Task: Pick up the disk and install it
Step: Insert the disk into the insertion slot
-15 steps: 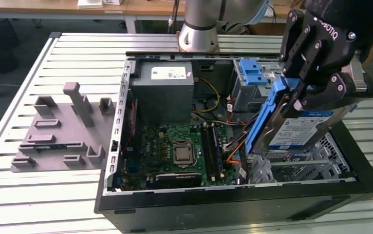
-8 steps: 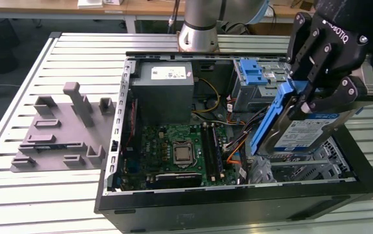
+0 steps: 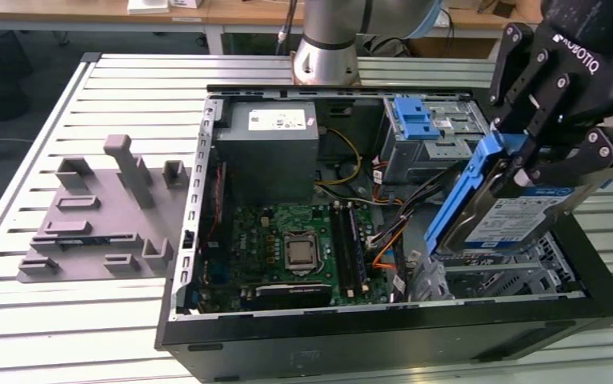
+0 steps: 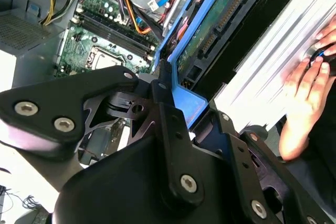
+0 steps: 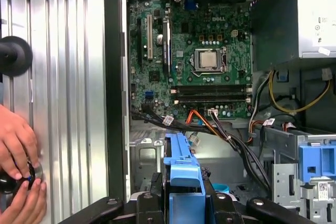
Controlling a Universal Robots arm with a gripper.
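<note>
The disk [image 3: 507, 220], a silver drive with a blue-and-white label in a blue carrier frame, hangs tilted on edge over the drive bay at the exterior view's right end of the open computer case [image 3: 392, 336]. My black gripper [image 3: 536, 164] is shut on its upper end. In the second wrist view the fingers [image 4: 163, 108] clamp the blue frame of the disk [image 4: 184, 100], whose green circuit-board underside shows. In the first wrist view the blue frame of the disk [image 5: 181, 169] points from the gripper [image 5: 181, 205] down toward the metal bay.
Inside the case lie the motherboard [image 3: 296, 248], a grey power supply [image 3: 269, 144] and a blue clip on the drive cage [image 3: 415, 118], with loose cables [image 3: 392, 240] beside the bay. A grey fixture [image 3: 104, 216] sits on the slatted table. A person's hands [image 5: 18, 156] rest on the table by the case.
</note>
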